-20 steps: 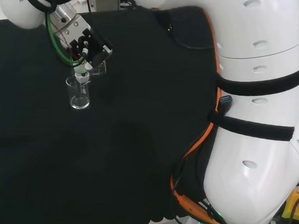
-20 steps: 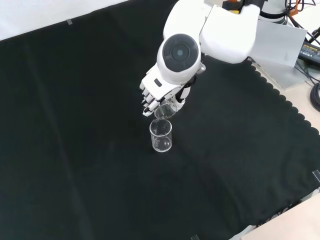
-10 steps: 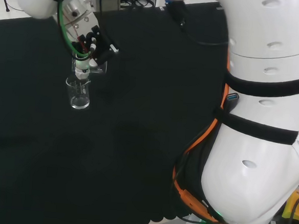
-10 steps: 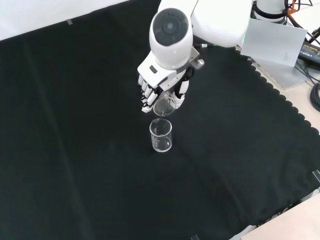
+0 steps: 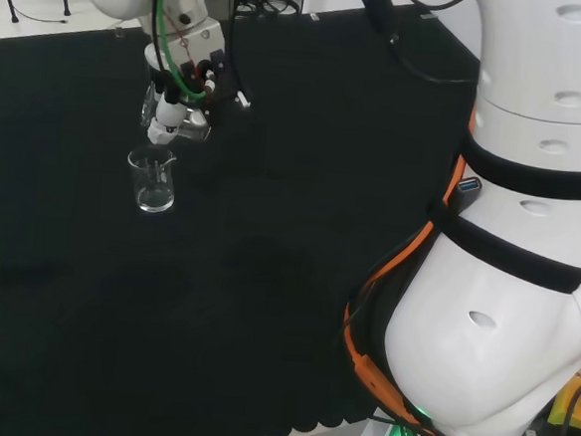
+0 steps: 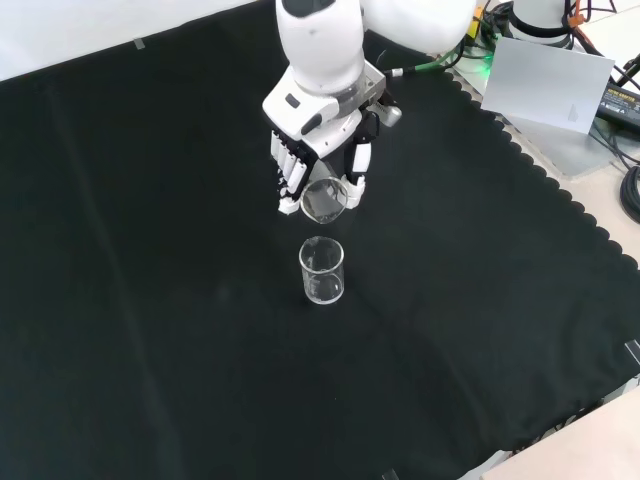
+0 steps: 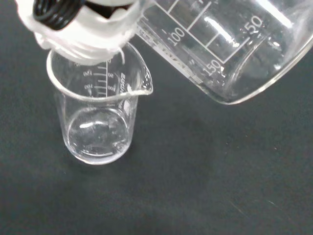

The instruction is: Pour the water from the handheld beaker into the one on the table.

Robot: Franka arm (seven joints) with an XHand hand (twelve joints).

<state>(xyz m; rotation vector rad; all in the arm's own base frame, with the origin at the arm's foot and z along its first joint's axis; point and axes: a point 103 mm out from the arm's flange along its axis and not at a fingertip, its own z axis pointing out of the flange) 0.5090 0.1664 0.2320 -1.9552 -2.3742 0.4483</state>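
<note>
On the black cloth [image 6: 150, 250] a clear standing beaker [image 6: 321, 271] is sitting upright, mouth up, with bare cloth all round it and nothing lying between it and the ware above. In the front view the arm's big white link [image 6: 320, 45] is standing before the wrist, leaving the back of the hand [image 6: 315, 160] in plain view. The hand is hanging over the standing beaker, its fingers [image 6: 288, 180] and thumb curling round a second clear beaker, the held beaker [image 6: 324, 200], which is hovering just above the standing one and apart from it. In the head view the hand [image 5: 179, 96] is showing at the upper left, directly over the standing beaker [image 5: 154, 181].

Both beakers are smooth, transparent cylinders with white printed scale marks; the standing beaker [image 7: 98, 117] is showing a small pouring lip on its rim and a round flat base. The cloth is matte, with a scalloped edge.

The held beaker [image 7: 225, 49] is lying tilted, its long axis slanting, its open mouth facing down toward the cloth beside the standing beaker's rim.
</note>
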